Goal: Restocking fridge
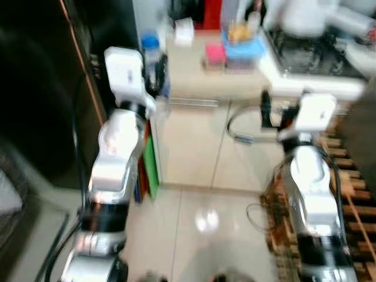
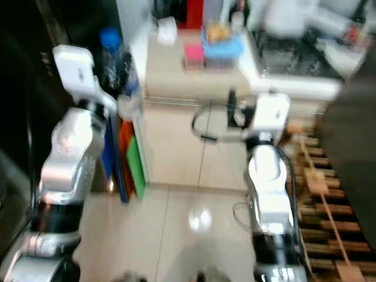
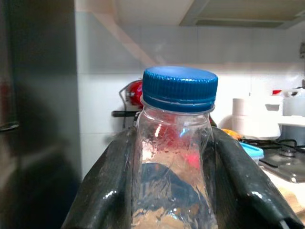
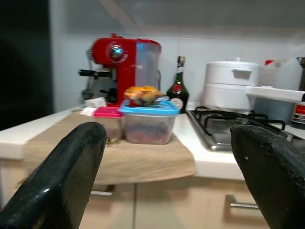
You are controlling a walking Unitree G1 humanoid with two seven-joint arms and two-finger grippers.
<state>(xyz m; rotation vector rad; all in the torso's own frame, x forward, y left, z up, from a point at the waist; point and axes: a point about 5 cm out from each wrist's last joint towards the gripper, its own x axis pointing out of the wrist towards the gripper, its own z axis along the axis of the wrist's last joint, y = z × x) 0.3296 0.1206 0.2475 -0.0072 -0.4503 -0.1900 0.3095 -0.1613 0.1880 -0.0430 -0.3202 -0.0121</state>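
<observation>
The left hand [image 3: 174,191] is raised beside the dark fridge [image 1: 41,88], at the left end of the table [image 1: 194,76]. Its two black fingers [image 3: 109,186] are closed on a clear bottle [image 3: 174,157] with a blue cap [image 3: 179,87], held upright between them. On the table stand a pink-lidded box [image 4: 107,114], a blue-lidded container [image 4: 149,121] and a red coffee machine [image 4: 121,67]. The right hand [image 4: 174,181] is spread wide and holds nothing, level with the table front, facing the stove [image 4: 224,124].
</observation>
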